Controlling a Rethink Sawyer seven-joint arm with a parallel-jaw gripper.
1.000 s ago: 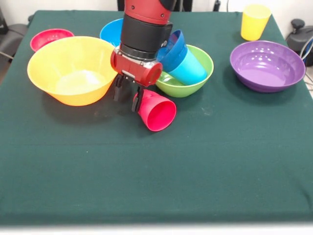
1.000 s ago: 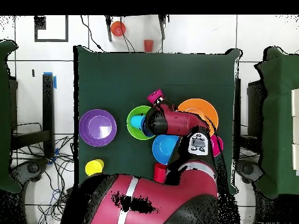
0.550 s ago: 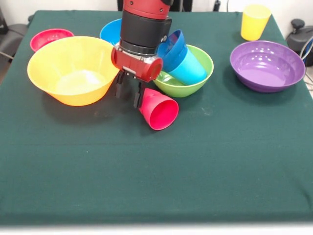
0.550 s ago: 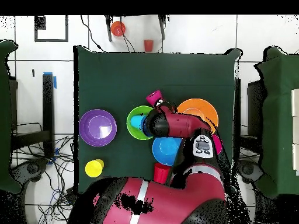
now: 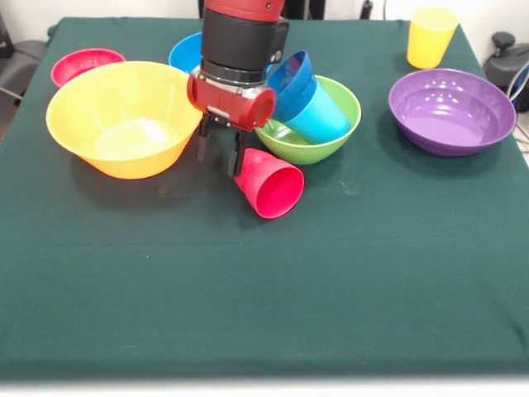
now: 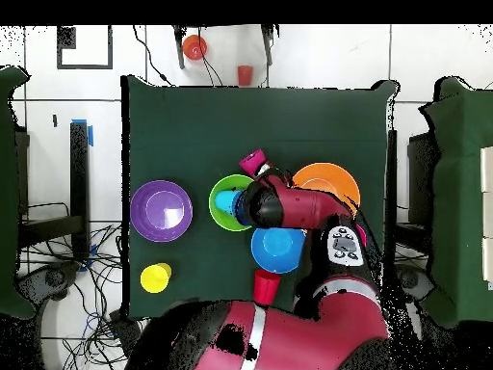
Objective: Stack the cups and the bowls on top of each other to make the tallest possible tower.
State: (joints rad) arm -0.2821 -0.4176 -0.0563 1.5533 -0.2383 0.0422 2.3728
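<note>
Red cup (image 5: 269, 184) on its side on bench (image 5: 264, 289), beside green bowl (image 5: 331, 142) | light, smooth, rolls (likely) | pincer (image 5: 218, 154) released at its base | grip rim wall

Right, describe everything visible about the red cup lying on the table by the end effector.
The red cup is a small, smooth, tapered tumbler that looks like plastic. It lies tipped on its side on the green table cloth, its open mouth turned toward the camera in the front view and its narrow base pointing up toward the end effector. One finger sits right at that base; whether it touches is unclear. The cup lies just in front of the green bowl, apart from the orange-yellow bowl.
</note>
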